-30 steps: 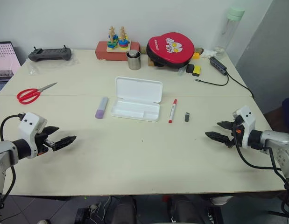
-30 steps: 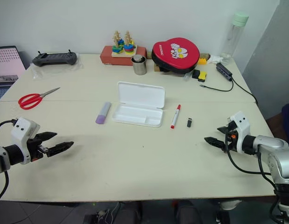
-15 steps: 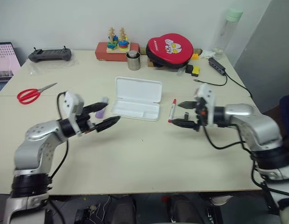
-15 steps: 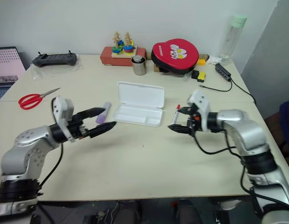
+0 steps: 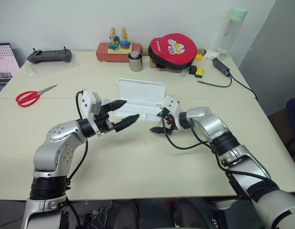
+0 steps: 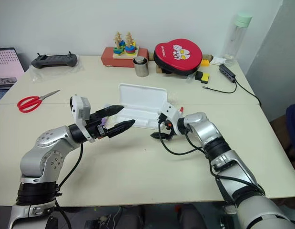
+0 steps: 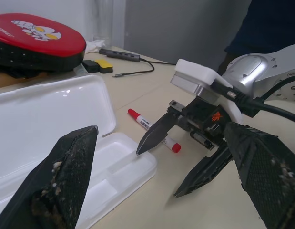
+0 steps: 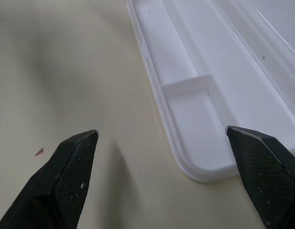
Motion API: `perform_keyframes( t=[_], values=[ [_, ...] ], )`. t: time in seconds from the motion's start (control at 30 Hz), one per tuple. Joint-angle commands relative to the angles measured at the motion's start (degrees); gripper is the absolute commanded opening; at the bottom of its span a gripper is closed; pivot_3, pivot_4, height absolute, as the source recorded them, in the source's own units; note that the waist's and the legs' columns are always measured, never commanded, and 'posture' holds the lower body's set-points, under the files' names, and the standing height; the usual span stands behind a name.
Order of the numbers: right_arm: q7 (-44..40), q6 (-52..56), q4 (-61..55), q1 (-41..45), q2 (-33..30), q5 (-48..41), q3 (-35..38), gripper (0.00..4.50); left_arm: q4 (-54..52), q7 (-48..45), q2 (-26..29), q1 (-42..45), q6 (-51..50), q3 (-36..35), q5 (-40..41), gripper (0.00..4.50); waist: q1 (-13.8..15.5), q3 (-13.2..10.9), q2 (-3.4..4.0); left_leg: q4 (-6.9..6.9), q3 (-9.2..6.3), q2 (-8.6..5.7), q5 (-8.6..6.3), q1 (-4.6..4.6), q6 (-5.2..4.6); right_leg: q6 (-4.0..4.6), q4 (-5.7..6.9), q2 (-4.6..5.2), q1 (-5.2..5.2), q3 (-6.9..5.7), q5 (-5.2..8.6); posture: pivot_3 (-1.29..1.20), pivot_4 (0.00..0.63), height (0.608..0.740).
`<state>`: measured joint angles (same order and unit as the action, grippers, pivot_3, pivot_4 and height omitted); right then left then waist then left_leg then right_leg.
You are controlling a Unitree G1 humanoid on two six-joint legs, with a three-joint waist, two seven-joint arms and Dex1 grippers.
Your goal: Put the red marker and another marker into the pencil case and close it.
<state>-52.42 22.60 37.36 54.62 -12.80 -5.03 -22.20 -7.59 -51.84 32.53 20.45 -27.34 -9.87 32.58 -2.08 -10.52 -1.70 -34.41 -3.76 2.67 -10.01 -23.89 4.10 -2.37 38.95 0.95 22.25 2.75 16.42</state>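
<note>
Likely light, stiff and a bit slick, the red marker (image 7: 153, 129) wants a mid-barrel pinch; both grippers (image 5: 122, 111) (image 5: 159, 121) gape wide, empty, near the case (image 5: 137, 102)

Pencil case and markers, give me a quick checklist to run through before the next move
1. Pencil case lid open, tray free: ok.
2. Left gripper open and holding nothing: ok.
3. Right gripper open and holding nothing: ok.
4. Red marker lying loose on the table beside the case, uncovered: ok in the left wrist view; the right arm hides most of it from the head.
5. Lilac marker reachable: cannot tell, the left gripper covers nearly all of it.
6. Space between the two grippers: not ok for a fast move, they hang close together at the case's near edge.
</note>
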Motion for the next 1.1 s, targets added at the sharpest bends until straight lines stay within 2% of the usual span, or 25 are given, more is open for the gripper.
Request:
perform_keyframes(
  t=[0.03,0.07,0.33,0.53,0.63,0.87,1.1],
  values=[
    [0.6,-3.0,6.5,3.3,2.6,3.3,-0.5,4.13,-2.7,1.7,0.7,-0.3,0.7,-2.3,0.8,4.50,-0.1,0.0,0.00,0.00,0.00,0.00,0.00,0.00,0.00,0.00,0.00,0.00,0.00,0.01,0.00,0.00,0.150,0.740],
    [0.7,-3.5,8.3,3.9,3.3,4.3,-0.7,4.02,-2.9,2.0,0.6,-0.4,0.7,-2.4,0.9,4.50,-0.1,0.0,0.00,-0.01,0.00,0.00,0.00,0.00,0.00,0.00,0.01,0.00,0.00,0.01,0.00,0.00,0.150,0.740],
    [0.7,-7.0,15.8,6.6,5.3,7.8,0.3,2.12,-4.8,3.2,0.7,-1.9,0.4,-3.3,1.7,4.50,0.2,0.0,0.00,-0.01,-0.03,0.00,0.00,0.01,0.00,0.01,0.01,0.00,-0.02,-0.02,0.00,0.00,0.150,0.740],
    [0.1,-10.0,17.6,6.9,5.7,9.2,1.3,0.86,-5.5,3.7,1.1,-2.9,0.7,-3.8,1.7,4.50,0.1,0.0,0.00,-0.01,-0.03,0.00,0.00,0.02,0.00,0.00,0.01,-0.01,-0.03,0.00,0.00,0.00,0.150,0.740],
    [-0.3,-10.3,17.3,6.5,5.7,9.7,1.3,0.03,-5.8,3.8,1.2,-3.2,0.5,-3.9,1.8,4.50,0.1,0.0,0.00,0.00,-0.03,0.00,0.00,0.01,0.01,0.01,0.01,-0.01,-0.02,0.00,0.00,0.00,0.150,0.740],
    [-3.9,-12.0,10.3,3.1,5.2,9.6,0.4,0.03,-6.2,3.0,2.8,-3.8,-0.3,-4.7,2.6,4.50,0.1,0.0,0.00,0.00,-0.03,0.00,0.00,0.02,0.01,0.01,0.01,-0.01,-0.03,0.00,0.00,0.00,0.150,0.740],
    [-11.2,-5.9,-12.2,-7.0,1.1,9.1,-3.8,0.03,-8.4,-0.2,8.2,-7.4,-3.2,-6.6,5.1,4.50,-0.2,0.0,0.02,0.17,-0.04,0.01,-0.01,0.01,0.01,0.04,-0.01,-0.01,0.03,-0.03,0.02,0.00,0.150,0.740]
  ],
)
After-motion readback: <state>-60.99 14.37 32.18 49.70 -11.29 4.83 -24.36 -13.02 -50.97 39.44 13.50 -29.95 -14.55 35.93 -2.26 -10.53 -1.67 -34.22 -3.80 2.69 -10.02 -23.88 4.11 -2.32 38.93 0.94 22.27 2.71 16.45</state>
